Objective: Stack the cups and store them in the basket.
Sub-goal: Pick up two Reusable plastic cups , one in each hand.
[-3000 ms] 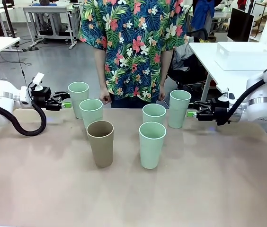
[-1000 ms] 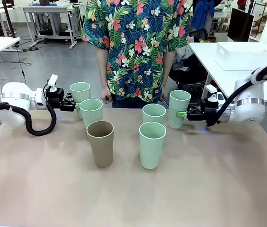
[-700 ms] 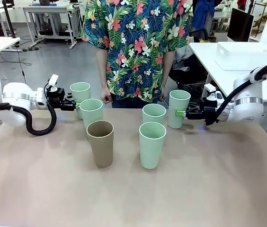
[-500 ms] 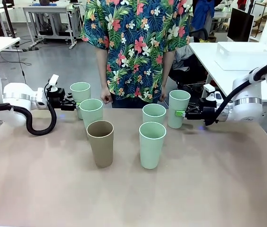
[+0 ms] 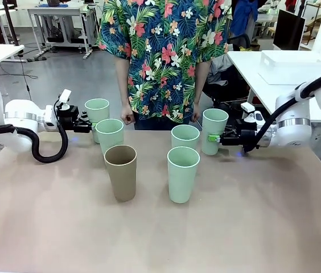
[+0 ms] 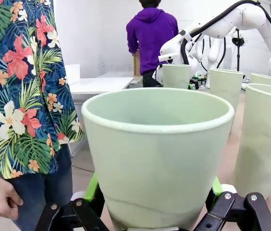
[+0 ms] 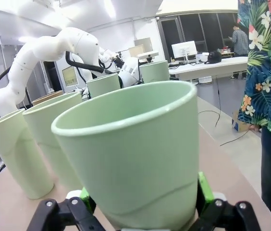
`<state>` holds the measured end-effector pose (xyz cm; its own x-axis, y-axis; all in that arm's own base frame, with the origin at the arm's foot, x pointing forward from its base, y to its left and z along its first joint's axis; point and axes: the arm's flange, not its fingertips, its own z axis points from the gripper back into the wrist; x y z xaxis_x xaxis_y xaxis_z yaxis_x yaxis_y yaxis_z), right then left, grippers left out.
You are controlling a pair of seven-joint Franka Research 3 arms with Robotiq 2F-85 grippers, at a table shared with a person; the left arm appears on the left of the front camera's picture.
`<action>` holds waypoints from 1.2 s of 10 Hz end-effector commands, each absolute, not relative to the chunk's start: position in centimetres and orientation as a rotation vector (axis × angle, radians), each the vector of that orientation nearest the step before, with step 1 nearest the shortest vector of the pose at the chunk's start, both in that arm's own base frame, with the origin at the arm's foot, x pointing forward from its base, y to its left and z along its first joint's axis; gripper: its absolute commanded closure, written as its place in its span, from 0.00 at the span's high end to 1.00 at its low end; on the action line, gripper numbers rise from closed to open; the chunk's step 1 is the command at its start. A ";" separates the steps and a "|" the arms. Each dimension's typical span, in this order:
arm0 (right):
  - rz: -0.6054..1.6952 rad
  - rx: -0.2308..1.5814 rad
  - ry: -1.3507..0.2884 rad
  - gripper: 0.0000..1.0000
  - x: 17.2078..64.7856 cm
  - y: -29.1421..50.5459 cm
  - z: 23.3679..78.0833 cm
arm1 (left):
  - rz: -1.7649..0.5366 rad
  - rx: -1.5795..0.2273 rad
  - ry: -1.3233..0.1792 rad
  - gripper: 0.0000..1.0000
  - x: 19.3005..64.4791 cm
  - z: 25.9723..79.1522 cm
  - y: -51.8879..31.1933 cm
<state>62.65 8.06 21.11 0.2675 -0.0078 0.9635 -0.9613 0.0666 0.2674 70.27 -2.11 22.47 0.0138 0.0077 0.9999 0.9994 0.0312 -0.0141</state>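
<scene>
Six cups stand on the table: a brown cup (image 5: pixel 120 172) at front left and five mint ones. My left gripper (image 5: pixel 88 126) is open around the middle of the far-left mint cup (image 5: pixel 97 116); in the left wrist view this cup (image 6: pixel 157 144) sits between the green pads (image 6: pixel 93 185) of my left gripper (image 6: pixel 154 187). My right gripper (image 5: pixel 213 138) is open around the far-right mint cup (image 5: pixel 214 131); in the right wrist view that cup (image 7: pixel 130 144) stands inside my right gripper (image 7: pixel 144 195). The white basket (image 5: pixel 294 67) rests on the side table at right.
Three other mint cups (image 5: pixel 110 135) (image 5: pixel 185 137) (image 5: pixel 182 173) stand between the arms. A person in a flowered shirt stands at the far edge, one hand (image 5: pixel 127 118) hanging close to the left cups. The table's front half (image 5: pixel 160 239) is bare.
Both grippers have closed in on the outer cups from the sides. The right one crept a little further left in the last half second; the left one has held still.
</scene>
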 end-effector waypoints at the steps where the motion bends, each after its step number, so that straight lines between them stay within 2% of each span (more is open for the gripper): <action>1: 0.957 1.274 -1.039 1.00 62.6 7.9 21.1 | -1.174 -1.197 -1.218 1.00 70.2 22.4 -2.1; 6: 0.956 1.274 -1.037 1.00 62.6 7.8 20.9 | -1.172 -1.194 -1.217 1.00 70.3 22.4 -1.8; 7: 0.941 1.281 -1.041 0.81 62.8 8.0 20.9 | -1.163 -1.195 -1.221 0.80 70.1 22.5 -1.8; 8: 0.945 1.275 -1.057 0.80 62.9 8.0 20.9 | -1.163 -1.184 -1.228 0.80 70.0 22.5 -1.6; 9: 0.953 1.272 -1.064 0.61 63.0 8.0 20.9 | -1.161 -1.176 -1.243 0.60 70.0 22.4 -1.3; 10: 0.959 1.270 -1.067 0.75 63.2 8.1 20.9 | -1.161 -1.167 -1.254 0.78 69.9 22.5 -1.2; 11: 0.971 1.264 -1.067 0.41 63.3 8.3 20.9 | -1.162 -1.162 -1.260 0.40 69.9 22.5 -1.2; 12: 0.980 1.262 -1.076 0.55 63.5 8.3 21.0 | -1.172 -1.151 -1.271 0.58 69.9 22.6 -1.3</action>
<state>62.81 7.87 20.96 0.2597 -0.0111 0.9656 -0.9629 0.0724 0.2598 70.32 -0.98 22.45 -0.0010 0.0013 1.0000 0.9988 0.0495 0.0009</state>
